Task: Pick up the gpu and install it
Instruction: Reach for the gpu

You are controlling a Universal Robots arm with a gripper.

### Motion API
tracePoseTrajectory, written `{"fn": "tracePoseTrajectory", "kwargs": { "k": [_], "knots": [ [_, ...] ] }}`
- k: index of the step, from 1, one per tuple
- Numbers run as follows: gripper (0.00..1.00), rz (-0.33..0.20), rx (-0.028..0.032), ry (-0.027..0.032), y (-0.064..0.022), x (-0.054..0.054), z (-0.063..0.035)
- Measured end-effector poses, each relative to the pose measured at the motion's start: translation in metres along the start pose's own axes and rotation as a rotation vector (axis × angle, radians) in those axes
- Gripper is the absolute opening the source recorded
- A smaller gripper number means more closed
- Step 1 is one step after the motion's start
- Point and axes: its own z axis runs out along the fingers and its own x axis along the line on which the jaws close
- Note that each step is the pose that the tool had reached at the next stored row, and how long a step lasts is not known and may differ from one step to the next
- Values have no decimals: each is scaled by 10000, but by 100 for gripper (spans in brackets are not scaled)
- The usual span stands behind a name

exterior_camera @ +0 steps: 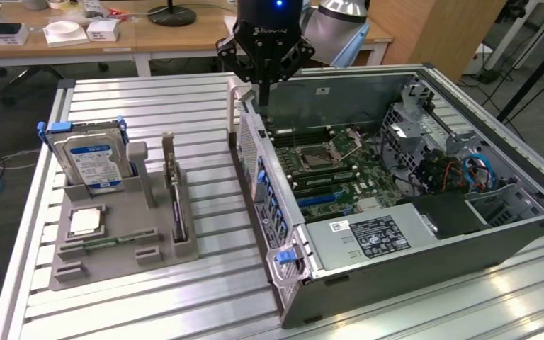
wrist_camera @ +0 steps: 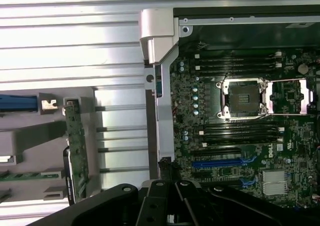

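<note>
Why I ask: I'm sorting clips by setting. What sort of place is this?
Probably a robotics lab or workshop: an open computer case lies on a slatted aluminium table, a grey fixture beside it holds a hard drive and the gpu, and wooden office desks stand behind.

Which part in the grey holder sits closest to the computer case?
The gpu, the thin dark card on edge at the side of the holder facing the case; the blue-labelled hard drive and flat processor chip sit farther off.
</note>
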Motion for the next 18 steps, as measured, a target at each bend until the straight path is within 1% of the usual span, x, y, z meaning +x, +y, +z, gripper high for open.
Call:
{"fn": "tracePoseTrajectory", "kwargs": {
  "k": [18],
  "knots": [
    [11,0,1,-1,-4,48,-1]
  ]
}}
